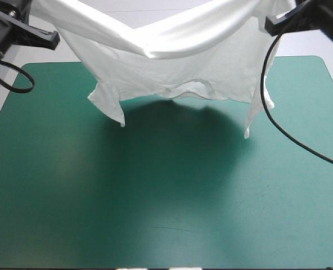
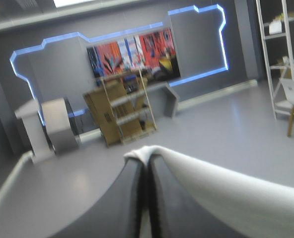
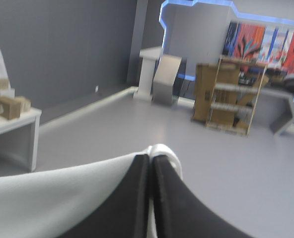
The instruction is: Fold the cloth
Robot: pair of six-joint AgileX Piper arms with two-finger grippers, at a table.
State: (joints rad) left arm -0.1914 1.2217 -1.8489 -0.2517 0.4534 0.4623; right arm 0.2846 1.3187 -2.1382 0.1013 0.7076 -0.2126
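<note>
white short-sleeved cloth t-shirt (image 1: 178,73) hanging over teal-green table cover (image 1: 166,214), stretched arm to arm, sagging mid | left gripper (image 2: 146,163) black fins pinched on one upper corner | right gripper (image 3: 151,159) same, other corner | neither arm nearer

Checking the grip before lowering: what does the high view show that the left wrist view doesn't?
Only the high view: the whole T-shirt hanging spread, its sleeves dangling over the teal-green cover. Only the left wrist view: the left tool, all but shut, pinching a fold at its tip. Both show the white fabric lifted.
</note>
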